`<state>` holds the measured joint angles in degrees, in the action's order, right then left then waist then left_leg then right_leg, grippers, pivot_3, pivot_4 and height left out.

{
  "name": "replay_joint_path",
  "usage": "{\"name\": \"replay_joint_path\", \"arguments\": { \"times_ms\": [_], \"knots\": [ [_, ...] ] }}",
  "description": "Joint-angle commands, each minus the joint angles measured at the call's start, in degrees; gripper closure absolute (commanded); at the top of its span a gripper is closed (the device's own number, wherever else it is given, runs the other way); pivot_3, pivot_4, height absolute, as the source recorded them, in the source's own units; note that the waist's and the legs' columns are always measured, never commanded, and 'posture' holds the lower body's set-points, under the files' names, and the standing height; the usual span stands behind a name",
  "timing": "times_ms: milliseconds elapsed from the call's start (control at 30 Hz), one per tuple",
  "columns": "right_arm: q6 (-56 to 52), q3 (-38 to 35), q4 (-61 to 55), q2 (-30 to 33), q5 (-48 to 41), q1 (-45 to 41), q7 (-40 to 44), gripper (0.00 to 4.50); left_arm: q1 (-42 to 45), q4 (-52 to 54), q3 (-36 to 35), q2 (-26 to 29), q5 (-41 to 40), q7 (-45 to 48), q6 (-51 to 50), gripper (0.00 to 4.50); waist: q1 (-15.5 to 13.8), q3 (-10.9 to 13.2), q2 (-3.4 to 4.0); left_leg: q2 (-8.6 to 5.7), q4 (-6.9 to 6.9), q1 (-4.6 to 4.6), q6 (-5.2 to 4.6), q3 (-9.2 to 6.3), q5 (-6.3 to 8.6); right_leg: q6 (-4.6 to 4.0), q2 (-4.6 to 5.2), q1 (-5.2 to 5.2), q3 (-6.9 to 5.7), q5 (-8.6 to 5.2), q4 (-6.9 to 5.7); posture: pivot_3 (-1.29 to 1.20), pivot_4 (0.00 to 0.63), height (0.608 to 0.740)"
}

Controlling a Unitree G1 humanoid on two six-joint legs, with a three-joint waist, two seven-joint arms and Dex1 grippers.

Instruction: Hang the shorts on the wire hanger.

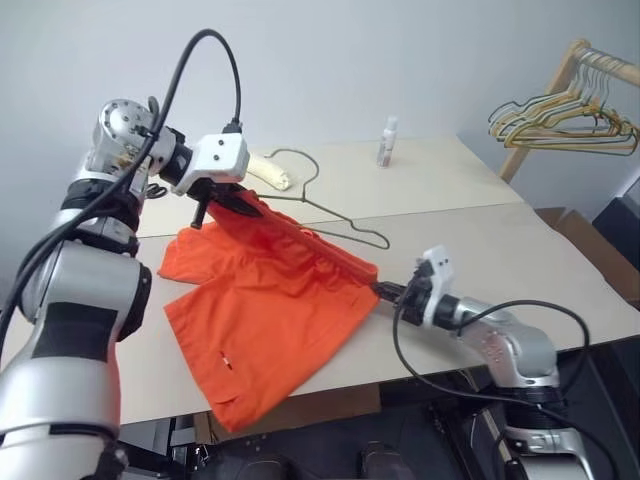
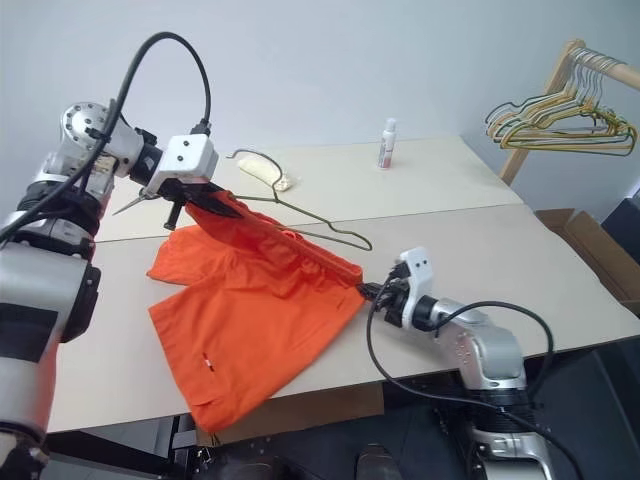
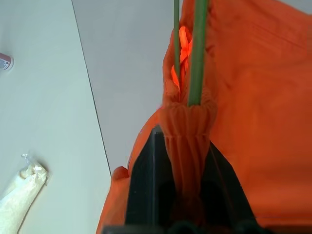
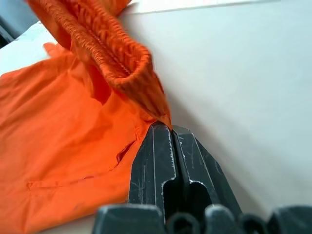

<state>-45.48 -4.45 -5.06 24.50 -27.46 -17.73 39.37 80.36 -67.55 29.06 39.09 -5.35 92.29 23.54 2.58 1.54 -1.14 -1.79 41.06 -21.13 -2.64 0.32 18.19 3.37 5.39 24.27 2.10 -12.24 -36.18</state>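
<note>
A: Starting on the left, what is the left tool (image 1: pixel 213 207) doing?

B: It is raised above the tabletop (image 1: pixel 560 260), its black fingers (image 3: pixel 146 185) pinching one end of the shorts' gathered waistband. The wire hanger's thin green wire sits in that bunched fabric too, running out past the fingertips.

A: And the shorts (image 1: pixel 265 310) themselves?

B: The waistband is stretched in a line from the left tool down to the right one. The orange legs spread over the tabletop below it, and one leg droops over the near edge.

A: Where is the wire hanger (image 1: pixel 335 222)?

B: Just behind the waistband, its hook curling beside a pale wrapped bundle (image 1: pixel 268 171).

A: The right tool (image 1: pixel 385 292)?

B: Low, near the tabletop, fingers (image 4: pixel 156 161) pressed together on the waistband's other end.

A: Anything further right?

B: A small bottle (image 1: pixel 387 141) at the back, and bunched hangers (image 1: pixel 560 125) on a wooden rail.
</note>
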Motion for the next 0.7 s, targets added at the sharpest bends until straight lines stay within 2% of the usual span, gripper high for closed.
{"name": "replay_joint_path", "arguments": {
  "times_ms": [33,200,367,700],
  "knots": [
    [2.07,-2.67,0.86,4.21,0.26,-0.62,1.61,4.47,0.46,3.75,4.91,3.95,-7.37,0.21,-0.33,4.50,0.02,0.00,0.00,0.01,0.00,0.00,0.00,0.01,0.00,0.00,0.00,0.01,0.01,0.00,-0.01,-0.03,0.000,0.740],
    [3.44,-1.87,1.74,7.56,0.66,-0.99,3.56,4.47,-0.21,6.97,10.55,5.90,-14.78,0.21,-2.20,4.50,0.02,0.00,0.00,0.03,0.00,0.00,-0.02,0.03,0.01,0.01,-0.02,0.01,0.03,-0.01,0.02,-0.03,0.000,0.740],
    [6.21,-0.72,-0.96,11.35,1.59,0.65,6.17,4.47,0.30,4.00,11.06,5.05,-11.28,0.21,-0.97,4.50,-0.03,0.00,0.00,0.03,0.02,0.00,-0.02,0.04,0.01,0.02,-0.05,0.00,0.02,-0.01,0.04,-0.03,0.000,0.740],
    [10.88,-0.20,-7.68,20.28,3.62,4.14,9.86,4.47,0.05,-0.03,5.74,2.22,-2.90,0.21,2.08,4.50,-0.22,0.01,-0.02,0.04,0.16,-0.03,-0.09,0.06,0.05,0.04,-0.06,-0.06,0.00,-0.02,0.09,-0.05,0.000,0.740]
  ]
}}
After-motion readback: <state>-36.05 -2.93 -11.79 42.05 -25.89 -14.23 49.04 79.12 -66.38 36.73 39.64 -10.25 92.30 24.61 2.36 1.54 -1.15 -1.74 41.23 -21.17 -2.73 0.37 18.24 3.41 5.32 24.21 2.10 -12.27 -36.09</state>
